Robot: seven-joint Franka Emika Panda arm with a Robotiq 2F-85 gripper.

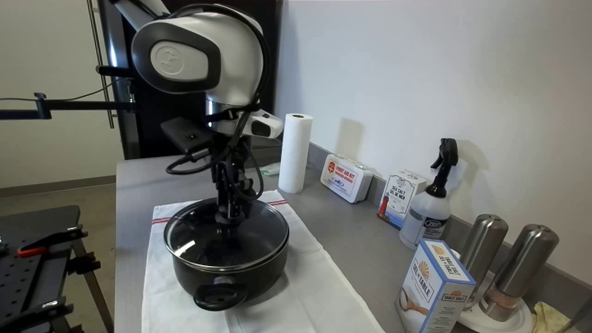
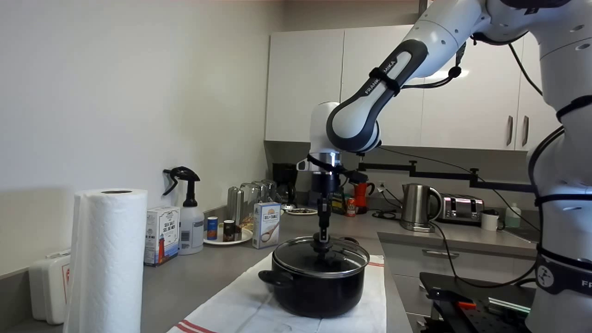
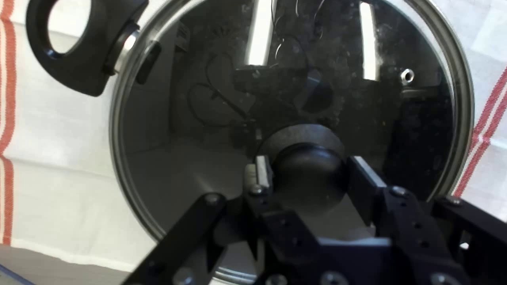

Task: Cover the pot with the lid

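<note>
The black pot [image 1: 194, 284] stands on a white towel with red stripes. It also shows in an exterior view [image 2: 319, 296], and one side handle shows in the wrist view [image 3: 93, 65]. The clear-glass lid [image 1: 266, 231] lies roughly level over the pot's mouth, its metal rim at the pot's rim; it also shows in an exterior view [image 2: 291, 256]. I cannot tell if it is fully seated all round. My gripper [image 3: 308, 168] points straight down at the lid's centre, its fingers against both sides of the dark knob. The gripper shows in both exterior views [image 1: 229, 217] [image 2: 322, 238].
A paper towel roll [image 1: 296, 155], a first aid kit [image 1: 346, 178], a sea salt box [image 1: 401, 199], a spray bottle [image 1: 424, 217], a table salt box [image 1: 434, 286] and steel mills [image 1: 520, 273] stand along the wall. The kettle [image 2: 418, 208] and toaster [image 2: 461, 208] are on the far counter.
</note>
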